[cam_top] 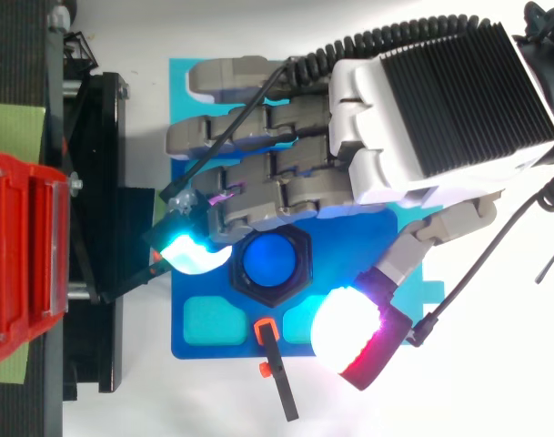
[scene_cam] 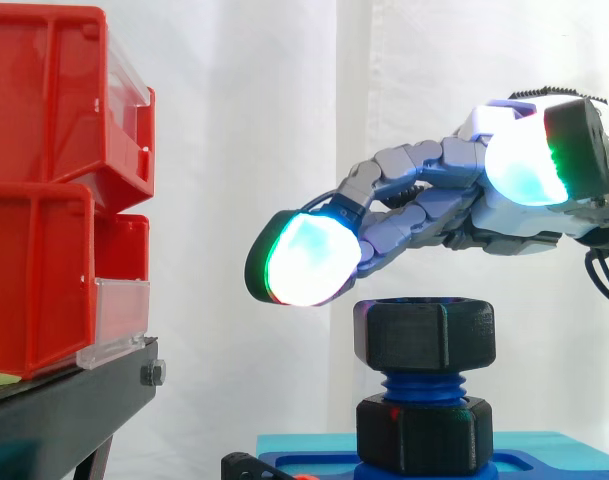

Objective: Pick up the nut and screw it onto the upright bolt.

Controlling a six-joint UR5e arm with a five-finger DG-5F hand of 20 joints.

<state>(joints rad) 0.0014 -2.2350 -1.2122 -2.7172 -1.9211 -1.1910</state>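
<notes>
Here's the hand (scene_cam: 424,215), reaching in from three o'clock and stretched out level above the work. Its fingers are long and nearly straight, with the thumb spread wide. It's open and has hold of nothing.

From above, the black nut (scene_cam: 424,343) sits squarely on the upright blue bolt (cam_top: 269,264), whose tip shows through the nut's hole. From the side, the nut rides at the top of the bolt. A short run of blue thread is bare beneath it, and below that is a second black collar (scene_cam: 424,432) at the bolt's foot.

Take the nut as the middle of the dial, seen from above. One fingertip pad (scene_cam: 309,258), glowing cyan with green at the rim, hangs at nine o'clock, just beside the nut's upper edge. I can't tell if it's touching. The thumb pad (cam_top: 347,330), white and red, is out at four o'clock, apart from the nut. The other fingers run across at twelve o'clock.

The bolt stands on a blue plate (cam_top: 187,348), and a thin black stick with an orange clip (cam_top: 281,387) lies at six o'clock. Further out at nine o'clock, red bins (scene_cam: 44,200) are stacked on a black stand (scene_cam: 64,400), with the white curtain (scene_cam: 284,100) behind.
</notes>
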